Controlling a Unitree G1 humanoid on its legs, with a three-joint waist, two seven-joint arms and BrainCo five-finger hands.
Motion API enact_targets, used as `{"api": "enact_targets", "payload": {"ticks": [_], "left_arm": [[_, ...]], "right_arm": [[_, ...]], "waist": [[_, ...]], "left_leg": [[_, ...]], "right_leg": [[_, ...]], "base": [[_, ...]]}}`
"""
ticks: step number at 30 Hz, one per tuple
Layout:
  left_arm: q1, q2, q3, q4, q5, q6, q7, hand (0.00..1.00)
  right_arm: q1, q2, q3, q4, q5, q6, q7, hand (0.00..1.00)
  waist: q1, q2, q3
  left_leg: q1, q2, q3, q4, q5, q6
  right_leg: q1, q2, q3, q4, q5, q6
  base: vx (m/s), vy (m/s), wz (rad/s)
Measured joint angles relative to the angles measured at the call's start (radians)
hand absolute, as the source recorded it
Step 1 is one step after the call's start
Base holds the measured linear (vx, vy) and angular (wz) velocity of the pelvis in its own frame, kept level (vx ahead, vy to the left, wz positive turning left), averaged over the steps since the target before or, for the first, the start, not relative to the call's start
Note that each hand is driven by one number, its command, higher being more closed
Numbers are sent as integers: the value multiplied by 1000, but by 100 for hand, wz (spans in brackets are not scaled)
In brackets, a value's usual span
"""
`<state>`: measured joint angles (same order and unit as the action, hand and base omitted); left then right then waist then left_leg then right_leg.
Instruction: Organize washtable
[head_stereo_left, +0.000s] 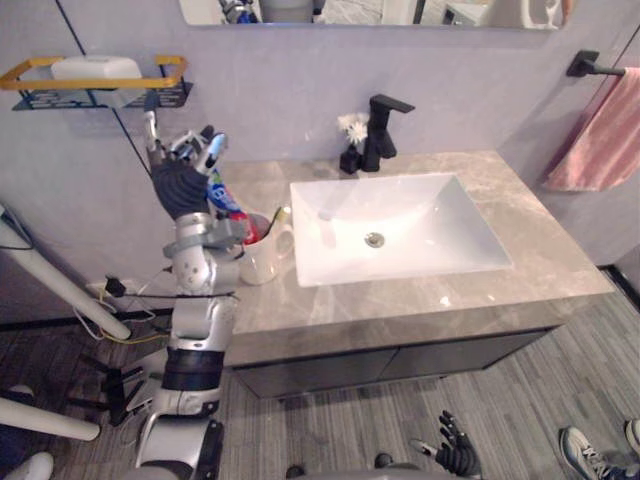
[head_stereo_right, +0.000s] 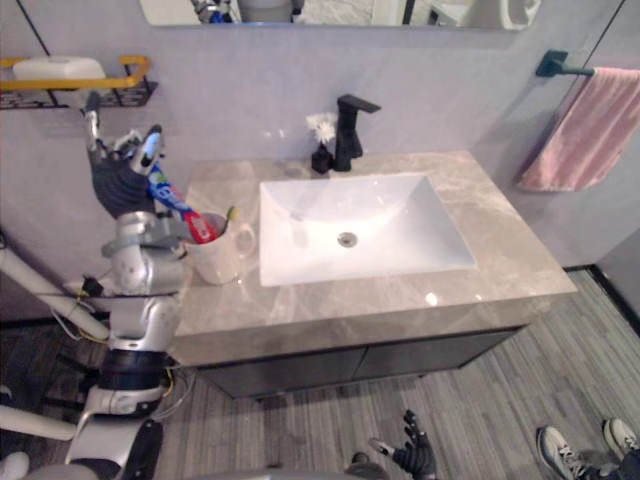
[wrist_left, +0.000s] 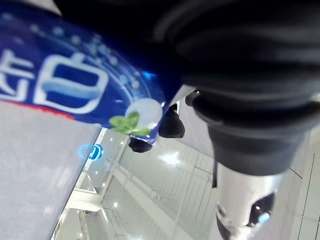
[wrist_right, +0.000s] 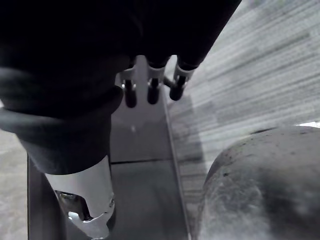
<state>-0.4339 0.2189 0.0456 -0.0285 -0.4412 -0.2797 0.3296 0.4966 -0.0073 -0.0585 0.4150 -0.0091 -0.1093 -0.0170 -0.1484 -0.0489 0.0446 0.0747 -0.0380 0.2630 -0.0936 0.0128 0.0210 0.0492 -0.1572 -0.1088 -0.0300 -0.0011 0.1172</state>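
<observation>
A blue and red toothpaste tube (head_stereo_left: 228, 196) leans with its red end inside a white mug (head_stereo_left: 264, 258) at the left end of the grey marble countertop (head_stereo_left: 540, 240). My left hand (head_stereo_left: 181, 183) is raised beside the tube's upper half, with fingertips (wrist_left: 171, 125) against the tube (wrist_left: 75, 75) and one finger pointing straight up. A toothbrush handle (head_stereo_left: 282, 213) also sticks out of the mug. My right hand (head_stereo_left: 456, 449) hangs low in front of the cabinet with its fingers (wrist_right: 152, 92) relaxed and nothing in it.
A white sink (head_stereo_left: 395, 235) sits mid-counter with a black faucet (head_stereo_left: 382, 130) and a small white flower (head_stereo_left: 353, 128) behind it. A wall shelf (head_stereo_left: 95, 82) holds a white box. A pink towel (head_stereo_left: 605, 135) hangs right. A person's shoes (head_stereo_left: 590, 452) show on the floor.
</observation>
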Motion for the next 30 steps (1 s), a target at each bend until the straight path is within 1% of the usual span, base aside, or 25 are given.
{"api": "enact_targets", "payload": {"ticks": [9, 19, 30], "left_arm": [[0, 0, -7, -4, -2, -1, -2, 0], [0, -17, -7, -14, -77, -14, -4, 0], [0, -19, -4, -13, -78, -15, -4, 0]], "right_arm": [[0, 0, 0, 0, 0, 0, 0, 0], [0, -1, 10, 0, -1, 0, -1, 0], [0, -3, 37, 0, -1, 0, -1, 0]], "waist": [[0, 0, 0], [0, 1, -1], [0, 1, -4]], "left_leg": [[1, 0, -1, 0, 0, 0], [2, -1, -2, 0, 1, 1], [2, -1, -2, 0, 1, 1]], "right_leg": [[1, 0, -1, 0, 0, 0], [2, -1, -1, 2, 0, 0], [2, -1, -1, 2, 0, 0]], "base": [[0, 0, 0], [0, 0, 0], [0, 0, 0]]}}
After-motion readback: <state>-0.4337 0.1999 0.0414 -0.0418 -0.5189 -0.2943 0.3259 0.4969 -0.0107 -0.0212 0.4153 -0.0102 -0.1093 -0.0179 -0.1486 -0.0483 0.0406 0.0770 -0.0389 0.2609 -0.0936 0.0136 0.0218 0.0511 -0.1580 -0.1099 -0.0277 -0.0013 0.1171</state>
